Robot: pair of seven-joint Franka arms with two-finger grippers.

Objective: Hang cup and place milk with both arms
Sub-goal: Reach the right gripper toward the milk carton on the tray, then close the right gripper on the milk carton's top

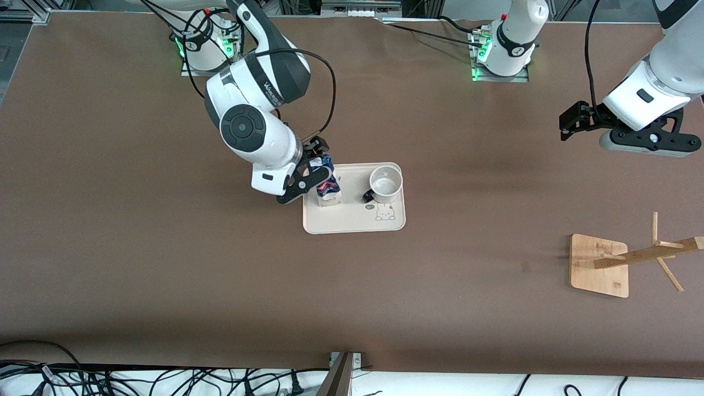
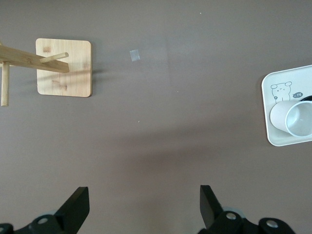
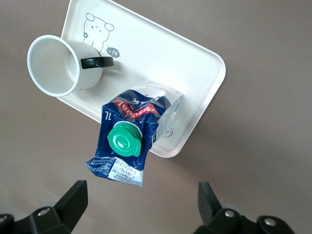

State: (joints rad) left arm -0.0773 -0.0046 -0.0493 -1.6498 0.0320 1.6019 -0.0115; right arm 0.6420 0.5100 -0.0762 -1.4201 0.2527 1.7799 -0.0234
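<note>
My right gripper [image 1: 313, 170] hangs over the milk [image 1: 328, 184], fingers spread wide and closed on nothing; in the right wrist view the carton [image 3: 129, 141] stands beyond my two fingertips [image 3: 73, 200], its green cap [image 3: 125, 140] facing up at me, so the line between my fingers does not yet straddle it. The carton stands upright on the cream tray [image 1: 355, 223], at the end toward the right arm; its long axis runs vertically, so I judge a shift toward it and then a straight descent puts a finger on each side. On the front view's clock face, with the tray as the dial, the milk sits at about nine o'clock and the cup [image 1: 385, 184] at about one, the two apart; the cup's black handle [image 1: 367, 196] points toward seven. My left gripper [image 1: 577, 122] waits, fingers open and empty, over bare table [image 1: 165, 275], with the wooden rack [image 1: 602, 264] at about five o'clock from it; the right arm is plainly nearer the milk.
</note>
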